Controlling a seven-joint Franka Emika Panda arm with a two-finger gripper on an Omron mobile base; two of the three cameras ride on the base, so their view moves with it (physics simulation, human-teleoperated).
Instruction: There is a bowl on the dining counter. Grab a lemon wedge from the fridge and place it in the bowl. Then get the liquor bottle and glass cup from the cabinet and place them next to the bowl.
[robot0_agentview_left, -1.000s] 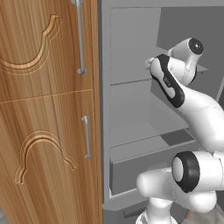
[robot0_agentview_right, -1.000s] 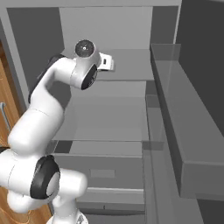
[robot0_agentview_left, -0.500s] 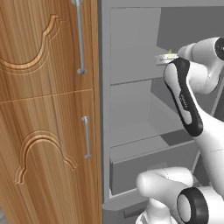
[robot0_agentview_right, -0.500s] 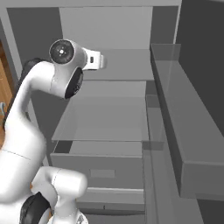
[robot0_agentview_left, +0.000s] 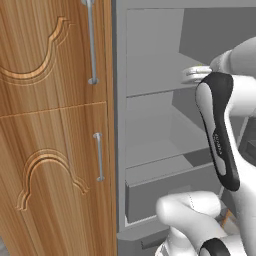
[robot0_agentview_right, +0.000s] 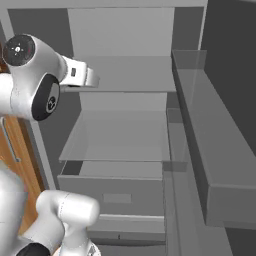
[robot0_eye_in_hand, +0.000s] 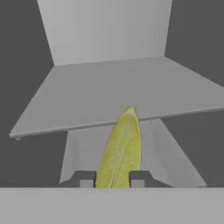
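A yellow-green lemon wedge (robot0_eye_in_hand: 120, 148) stands upright between the two dark fingertips (robot0_eye_in_hand: 85, 178) in the hand view, and my gripper (robot0_eye_in_hand: 113, 179) is shut on it. Beyond it lies the grey upper fridge shelf (robot0_eye_in_hand: 122, 94), bare, with its front edge just past the wedge's tip. In the right base view my white hand (robot0_agentview_right: 80, 75) hangs in front of the open fridge at upper-shelf height, on the left side. The bowl, the liquor bottle and the glass cup are out of view.
The fridge stands open with grey shelves (robot0_agentview_right: 120, 135) and a drawer (robot0_agentview_right: 115, 192) low down. Its open door with deep bins (robot0_agentview_right: 210, 150) juts out on the right. A tall wooden cabinet (robot0_agentview_left: 50, 125) with metal handles flanks the fridge's left.
The hand has drawn back from the upper shelf toward the fridge's left front, carrying the lemon wedge. The arm's elbow has swung out with it.
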